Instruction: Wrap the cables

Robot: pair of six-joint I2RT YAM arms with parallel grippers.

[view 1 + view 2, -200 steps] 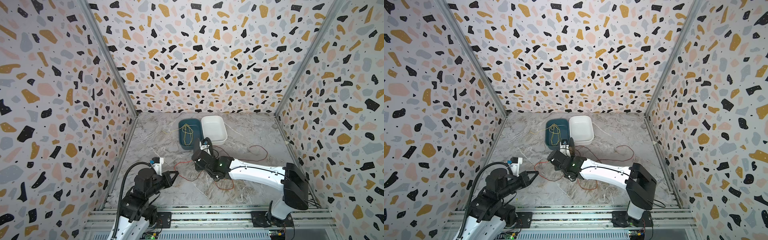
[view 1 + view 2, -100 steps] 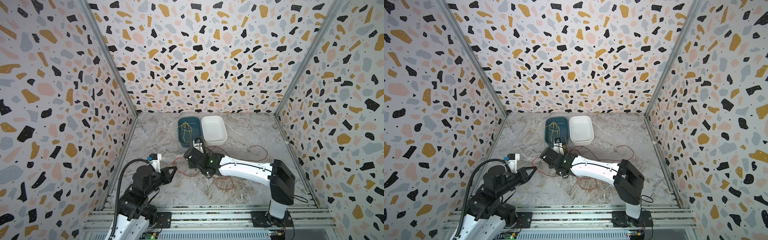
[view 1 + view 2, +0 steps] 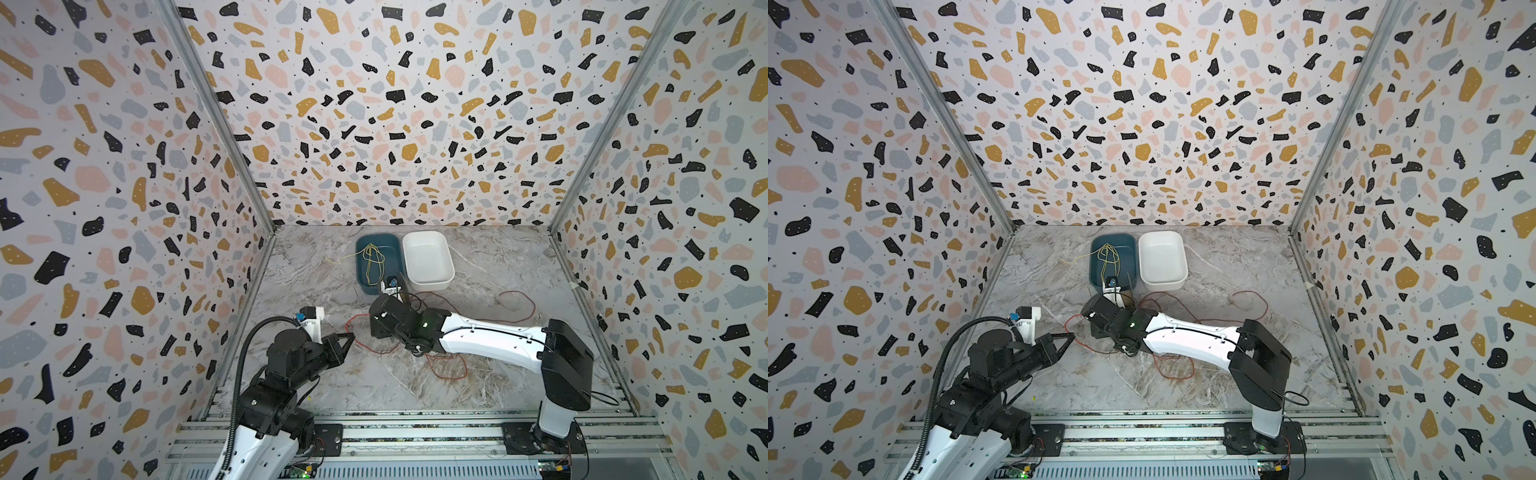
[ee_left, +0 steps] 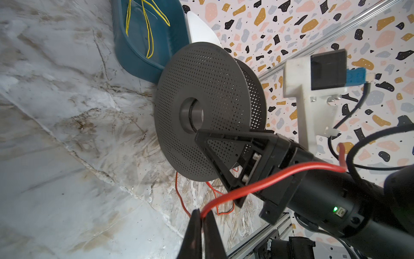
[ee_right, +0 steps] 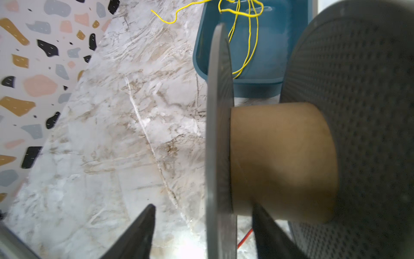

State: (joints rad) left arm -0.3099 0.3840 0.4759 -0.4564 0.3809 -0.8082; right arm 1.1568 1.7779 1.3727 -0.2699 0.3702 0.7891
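cables [image 4: 313, 166], red, run from the left claw [image 4: 200, 216], whose tips are pinched together on one strand, to slack loops on the marble [image 5: 112, 134] under the right arm. right claw [image 5: 203, 206] has its jaws apart, straddling one flange [image 5: 218, 134] of the spool [image 4: 201, 89], with the blue tray [image 3: 368, 289] rim just beyond and bare floor beside. that arm stretches low across the middle; the left arm is folded near its base.

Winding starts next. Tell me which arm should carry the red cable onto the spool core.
Left. The left fingers are shut on the red cable, close beside the spool, so that arm can likely lay it on. The right fingers stand open astride one flange, holding no cable.
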